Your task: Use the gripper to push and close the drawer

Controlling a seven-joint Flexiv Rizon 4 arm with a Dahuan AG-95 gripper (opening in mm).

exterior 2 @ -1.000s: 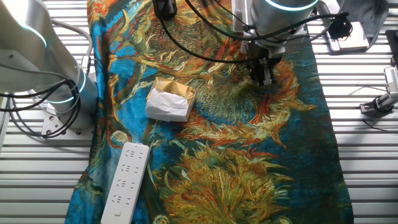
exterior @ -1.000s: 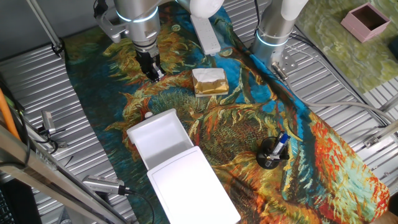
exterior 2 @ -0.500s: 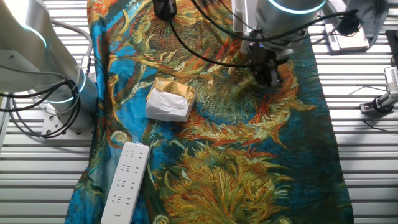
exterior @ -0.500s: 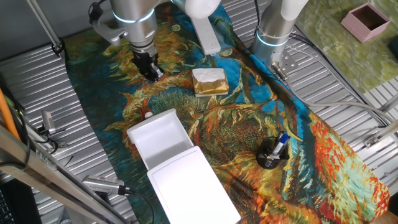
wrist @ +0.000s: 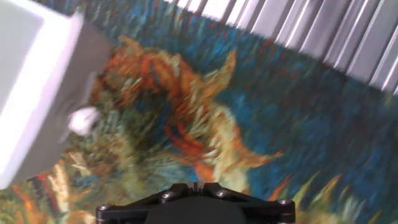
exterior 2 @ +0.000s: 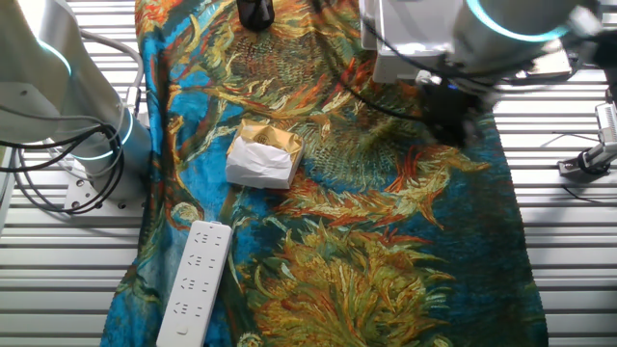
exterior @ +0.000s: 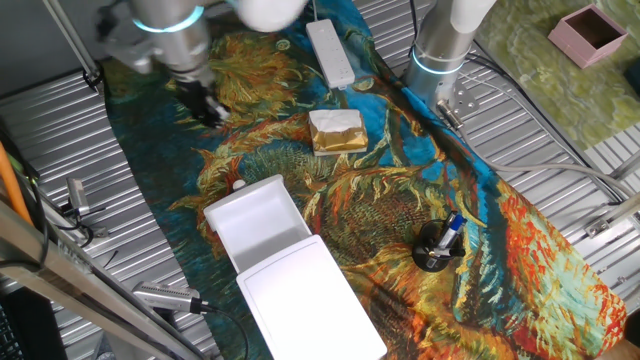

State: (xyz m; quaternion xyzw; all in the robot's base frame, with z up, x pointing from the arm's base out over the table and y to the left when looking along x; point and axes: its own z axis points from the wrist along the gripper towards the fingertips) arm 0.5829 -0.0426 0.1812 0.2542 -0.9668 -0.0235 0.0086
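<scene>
The drawer [exterior: 255,220] is a shallow white tray standing pulled out from the flat-topped white box [exterior: 312,300] at the front left of the cloth. Its corner also shows in the hand view [wrist: 31,87] at the upper left. The black gripper [exterior: 205,108] hangs under the silver arm with the cyan ring, beyond the drawer and near the cloth's left edge, apart from the drawer. In the other fixed view the gripper [exterior 2: 453,120] is blurred over the cloth's right side. In the hand view the gripper [wrist: 196,186] has its fingers together, with nothing between them.
A tan-and-white block [exterior: 337,130] lies mid-cloth, also in the other fixed view [exterior 2: 262,156]. A white power strip [exterior: 330,50], the second arm's column [exterior: 445,45], a black pen holder [exterior: 437,245] and a pink box [exterior: 592,32] stand around. A small white knob is on the drawer's front.
The arm has swung away from the block towards the cloth's left edge in the one fixed view, rightward in the other. The drawer has not moved.
</scene>
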